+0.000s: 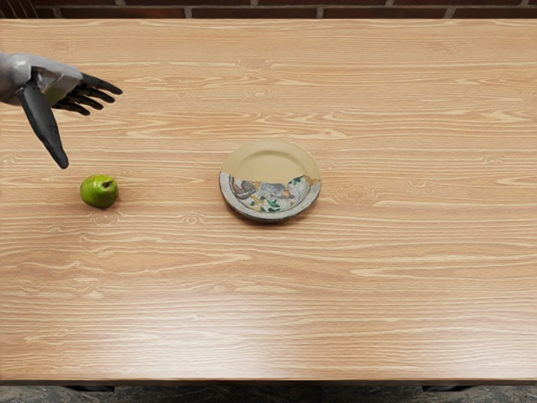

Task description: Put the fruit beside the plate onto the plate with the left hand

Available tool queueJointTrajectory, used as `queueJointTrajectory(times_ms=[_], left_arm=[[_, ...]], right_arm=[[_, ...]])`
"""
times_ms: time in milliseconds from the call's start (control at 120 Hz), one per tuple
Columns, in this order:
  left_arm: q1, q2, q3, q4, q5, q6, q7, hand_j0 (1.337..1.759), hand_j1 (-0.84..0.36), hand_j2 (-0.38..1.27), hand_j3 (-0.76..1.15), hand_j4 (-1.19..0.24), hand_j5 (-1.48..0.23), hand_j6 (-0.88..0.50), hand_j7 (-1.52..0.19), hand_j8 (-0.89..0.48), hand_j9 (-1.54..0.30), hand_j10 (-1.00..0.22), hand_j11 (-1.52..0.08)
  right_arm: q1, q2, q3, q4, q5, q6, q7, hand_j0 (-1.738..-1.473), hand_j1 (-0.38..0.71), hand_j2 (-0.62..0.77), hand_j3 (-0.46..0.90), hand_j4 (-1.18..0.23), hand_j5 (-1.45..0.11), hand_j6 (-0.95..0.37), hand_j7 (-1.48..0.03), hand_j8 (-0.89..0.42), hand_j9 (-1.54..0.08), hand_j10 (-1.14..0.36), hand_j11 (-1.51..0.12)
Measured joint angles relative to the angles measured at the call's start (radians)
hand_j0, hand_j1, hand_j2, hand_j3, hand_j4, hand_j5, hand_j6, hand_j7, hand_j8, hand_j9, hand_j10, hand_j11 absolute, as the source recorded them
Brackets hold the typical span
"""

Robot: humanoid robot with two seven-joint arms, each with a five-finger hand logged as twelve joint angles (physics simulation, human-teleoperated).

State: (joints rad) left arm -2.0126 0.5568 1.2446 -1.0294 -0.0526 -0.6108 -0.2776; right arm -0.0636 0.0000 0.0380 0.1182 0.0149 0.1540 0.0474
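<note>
**Bench** point(268, 327): a wood-grain surface, viewed from above at a slant.

**Green fruit** point(99, 191): it rests on the bench at the left side, with the stem end up. It lies well apart from the plate, so the transfer is not yet begun.

**Plate** point(270, 158): it sits near the bench centre, to the right of the fruit. The rim is shallow. The near half carries a pattern and the far half is plain.

**Left robot hand** point(63, 88): it is positioned farther back than the fruit and slightly to its left, with the arm entering from the left edge. The fingers point(99, 84) are spread and hold nothing. The thumb point(44, 126) points down toward the bench. The hand does not touch the fruit. Its height above the bench cannot be determined.

**Right arm**: not in view.

**Probable faults and causes**

1. Fruit displaced. The body is rounded and is likely to roll. A glancing touch from the thumb or a fingertip before the grasp closes can push it toward the nearby left edge.
2. Fruit ejected. An off-centre closure on the smooth skin can squeeze it out of the grasp.
3. Fruit dropped short. The carry to the plate is long, and a weak hold may fail on the way.
4. Fruit rolls off. Release from height or close to the shallow rim can send it off the plate. A low approach can also nudge the plate.
</note>
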Motion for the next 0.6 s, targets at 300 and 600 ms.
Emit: queueJointTrajectory(times_ms=[300,600], left_arm=[[0.029,-0.072,-0.001,0.036,0.003,0.000,-0.001,1.658,0.33,0.00,0.00,-0.02,-0.03,-0.02,-0.03,-0.02,-0.03,-0.02,-0.03],[0.065,-0.157,0.008,0.116,-0.002,0.000,-0.002,1.658,0.33,0.00,0.00,-0.02,-0.02,-0.02,-0.02,-0.02,-0.02,-0.02,-0.02]], right_arm=[[-0.005,0.000,-0.031,0.002,0.000,-0.001,-0.004,-1.658,-0.33,0.00,0.00,-0.02,-0.02,-0.02,-0.02,-0.02,-0.02,-0.02,-0.02],[-0.005,0.000,-0.033,0.002,0.000,-0.001,-0.005,-1.658,-0.33,0.00,0.00,-0.02,-0.02,-0.02,-0.02,-0.02,-0.02,-0.02,-0.02]])
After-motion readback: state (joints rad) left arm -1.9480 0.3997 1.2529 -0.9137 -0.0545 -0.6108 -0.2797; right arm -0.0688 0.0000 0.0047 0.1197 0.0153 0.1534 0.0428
